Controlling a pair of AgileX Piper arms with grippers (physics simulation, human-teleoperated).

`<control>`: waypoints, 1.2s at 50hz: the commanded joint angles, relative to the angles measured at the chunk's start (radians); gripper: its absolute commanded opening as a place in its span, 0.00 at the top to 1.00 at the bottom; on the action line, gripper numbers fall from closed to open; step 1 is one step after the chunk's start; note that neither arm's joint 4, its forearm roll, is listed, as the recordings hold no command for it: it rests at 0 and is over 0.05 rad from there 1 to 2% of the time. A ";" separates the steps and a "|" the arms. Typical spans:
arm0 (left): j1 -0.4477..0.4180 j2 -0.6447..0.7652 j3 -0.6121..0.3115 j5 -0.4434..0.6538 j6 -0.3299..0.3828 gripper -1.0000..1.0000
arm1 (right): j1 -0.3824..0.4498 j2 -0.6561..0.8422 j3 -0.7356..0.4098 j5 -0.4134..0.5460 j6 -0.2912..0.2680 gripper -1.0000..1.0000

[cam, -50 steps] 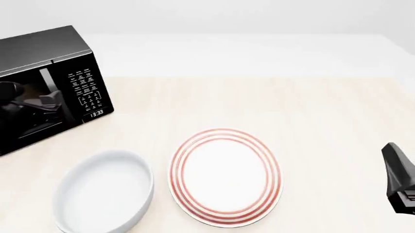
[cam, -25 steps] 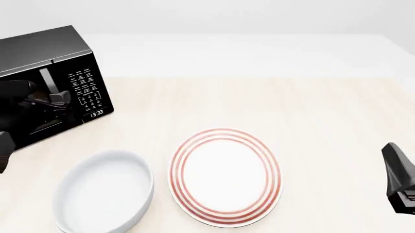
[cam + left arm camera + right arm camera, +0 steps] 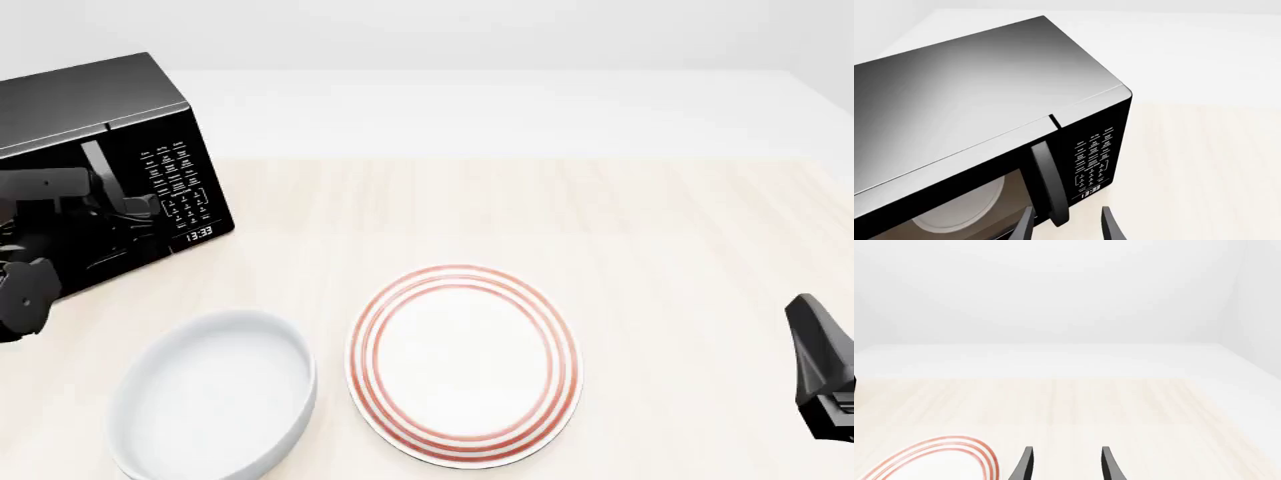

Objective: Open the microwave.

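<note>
The black microwave stands at the table's far left with its door shut. Its vertical bar handle sits left of the white-lettered keypad and the clock. My left gripper is open in front of the door, at the handle's lower part. In the left wrist view the handle runs down between the two fingertips of the left gripper, with a gap on each side. My right gripper is open and empty at the right edge. It also shows in the right wrist view.
A white plate with red rings lies at the front middle, and its rim shows in the right wrist view. A white bowl sits at the front left, just below my left arm.
My left arm has come in from the left and moved right to the microwave's handle. The right arm has not moved. The door stays shut.
</note>
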 commanded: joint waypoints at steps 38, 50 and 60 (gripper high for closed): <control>-0.008 0.237 -0.108 -0.064 -0.022 0.00 | 0.000 0.000 0.000 0.000 0.000 0.00; 0.018 0.228 -0.110 -0.062 0.000 1.00 | 0.000 0.000 0.000 0.000 0.000 0.00; 0.017 0.194 -0.081 -0.065 -0.010 1.00 | 0.000 0.000 0.000 0.000 0.000 0.00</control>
